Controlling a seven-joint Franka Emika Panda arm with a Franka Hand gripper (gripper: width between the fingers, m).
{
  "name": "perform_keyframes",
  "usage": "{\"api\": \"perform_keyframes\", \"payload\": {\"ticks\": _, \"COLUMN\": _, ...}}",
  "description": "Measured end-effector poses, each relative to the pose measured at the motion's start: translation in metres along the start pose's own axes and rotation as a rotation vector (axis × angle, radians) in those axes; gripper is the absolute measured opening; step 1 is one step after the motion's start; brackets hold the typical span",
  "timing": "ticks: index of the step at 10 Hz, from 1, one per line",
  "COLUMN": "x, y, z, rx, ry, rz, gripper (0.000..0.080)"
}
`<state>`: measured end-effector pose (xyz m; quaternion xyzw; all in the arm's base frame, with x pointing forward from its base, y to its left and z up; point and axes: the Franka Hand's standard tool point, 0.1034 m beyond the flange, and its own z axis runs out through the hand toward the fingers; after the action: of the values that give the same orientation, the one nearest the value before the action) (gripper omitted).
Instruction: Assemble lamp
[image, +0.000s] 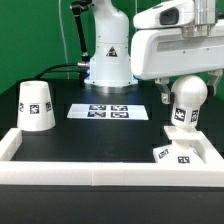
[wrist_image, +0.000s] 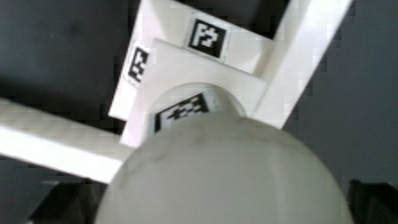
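Matte black table (image: 100, 135) with a white rail. The smooth white tapered shade (image: 35, 105) stands wide end down at the exterior view's left, well apart from the end effector (image: 189, 88). The round white bulb (image: 187, 100), tagged at its neck, sits right of centre, between the end effector's open fingers. The flat square tagged base (image: 180, 153) lies just beneath, in the lower right corner.

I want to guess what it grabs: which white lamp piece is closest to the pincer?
The round bulb, right at the pincer; the square base lies below, the shade far off.
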<state>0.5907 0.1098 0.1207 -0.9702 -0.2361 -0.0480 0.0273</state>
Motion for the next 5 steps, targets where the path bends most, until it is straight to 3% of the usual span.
{"api": "perform_keyframes", "payload": {"ticks": 5, "x": -0.0020, "y": 0.0038, "z": 0.0010, "rx": -0.008, "ry": -0.007, "rz": -0.323, "gripper": 0.0698}}
